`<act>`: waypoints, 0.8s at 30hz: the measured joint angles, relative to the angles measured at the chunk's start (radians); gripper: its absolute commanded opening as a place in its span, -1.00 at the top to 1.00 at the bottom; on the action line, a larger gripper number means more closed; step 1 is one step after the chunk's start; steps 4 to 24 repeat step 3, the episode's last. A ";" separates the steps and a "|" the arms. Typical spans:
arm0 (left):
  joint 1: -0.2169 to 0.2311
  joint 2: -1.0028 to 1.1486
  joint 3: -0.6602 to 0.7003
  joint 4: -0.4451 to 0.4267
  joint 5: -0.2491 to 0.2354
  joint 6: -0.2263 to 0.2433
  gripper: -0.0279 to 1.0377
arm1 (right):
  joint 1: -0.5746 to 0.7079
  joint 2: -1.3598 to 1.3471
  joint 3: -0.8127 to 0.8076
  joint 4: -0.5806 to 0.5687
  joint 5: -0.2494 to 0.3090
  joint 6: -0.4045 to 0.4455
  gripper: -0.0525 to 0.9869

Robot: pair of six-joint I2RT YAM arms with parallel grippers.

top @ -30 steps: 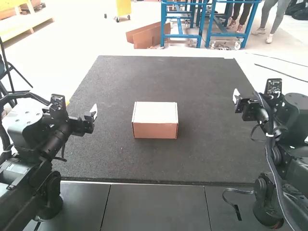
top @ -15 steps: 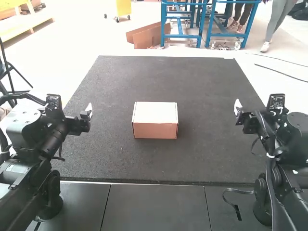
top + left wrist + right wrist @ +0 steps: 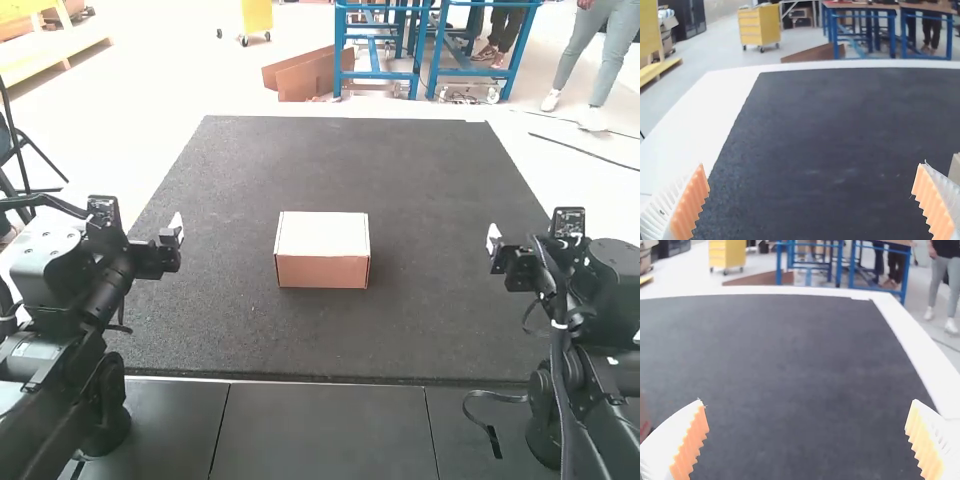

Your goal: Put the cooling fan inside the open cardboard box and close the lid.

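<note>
A small cardboard box (image 3: 322, 249) sits in the middle of the black mat (image 3: 420, 170), its top flaps lying flat and shut. A sliver of the box (image 3: 956, 169) shows at the edge of the left wrist view. My left gripper (image 3: 171, 240) hovers over the mat's left edge, well apart from the box, open with nothing between its orange pads (image 3: 688, 209). My right gripper (image 3: 497, 256) hangs over the mat's right side, also far from the box, open and empty, with bare mat between its pads (image 3: 925, 442).
The mat covers most of the table, with a pale table border (image 3: 150, 140) around it. A dark panel (image 3: 320, 430) runs along the front edge between the two arm bases.
Both arms have drawn back from the box: the left gripper moved left toward its base, the right gripper moved toward the front. The box has not moved.
</note>
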 measured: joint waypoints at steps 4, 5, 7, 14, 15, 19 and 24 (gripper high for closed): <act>0.021 0.000 0.000 0.000 0.000 0.000 -0.86 | 0.000 0.000 0.000 -0.004 0.000 -0.011 -0.85; 0.021 0.000 0.000 0.000 0.000 0.000 -0.86 | 0.000 0.000 0.000 -0.004 0.000 -0.011 -0.85; 0.021 0.000 0.000 0.000 0.000 0.000 -0.86 | 0.000 0.000 0.000 -0.004 0.000 -0.011 -0.85; 0.021 0.000 0.000 0.000 0.000 0.000 -0.86 | 0.000 0.000 0.000 -0.004 0.000 -0.011 -0.85; 0.021 0.000 0.000 0.000 0.000 0.000 -0.86 | 0.000 0.000 0.000 -0.004 0.000 -0.011 -0.85; 0.021 0.000 0.000 0.000 0.000 0.000 -0.86 | 0.000 0.000 0.000 -0.004 0.000 -0.011 -0.85; 0.021 0.000 0.000 0.000 0.000 0.000 -0.86 | 0.000 0.000 0.000 -0.004 0.000 -0.011 -0.85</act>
